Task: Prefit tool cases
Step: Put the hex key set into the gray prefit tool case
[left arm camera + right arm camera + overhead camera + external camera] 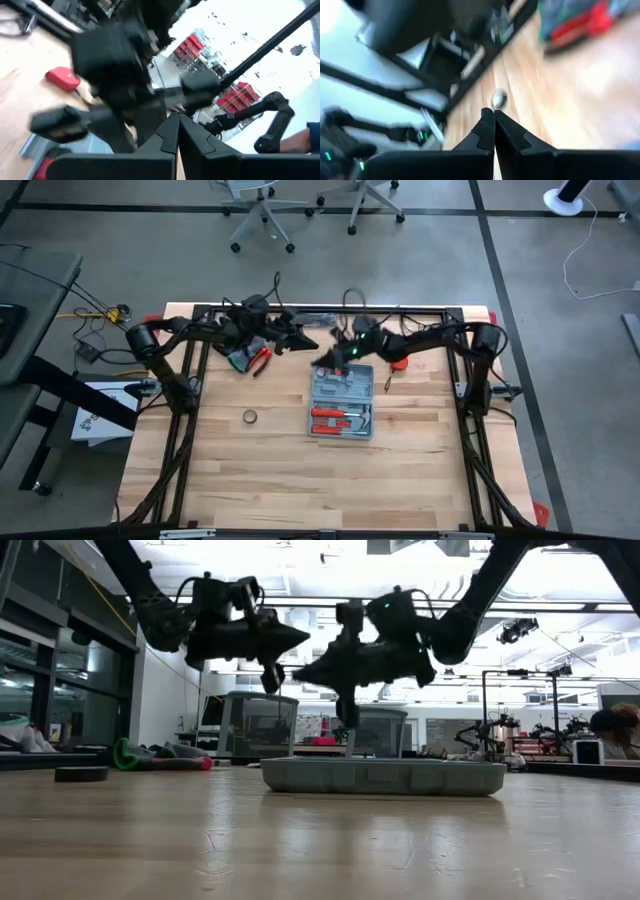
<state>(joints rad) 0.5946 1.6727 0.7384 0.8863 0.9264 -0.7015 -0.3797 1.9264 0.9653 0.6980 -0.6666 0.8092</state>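
Case: the tool case (342,402) lies open and flat near the middle of the table (260,470), red-handled tools sitting in its recesses; from table height it shows as a low grey tray (384,776).
Right gripper: the right gripper (345,712) hangs over the far edge of the case, fingers pressed together with nothing between them (its own camera shows the tips meeting (493,120)).
Left gripper: the left gripper (272,680) floats above the table, to the left of the case, tips likewise closed and empty (177,125).
Crowding risk: the two wrists sit near each other up in the air, so I'd guess a careless swing could knock one arm into the other.
Lid risk: a closed pincer coming down on the case rim may shove the whole thing across the wood instead of catching it.
Loose bits: red-handled pliers (261,360) and a small roll of tape (249,416) lie to the left of the case; a low sweep from the left arm could scatter them.
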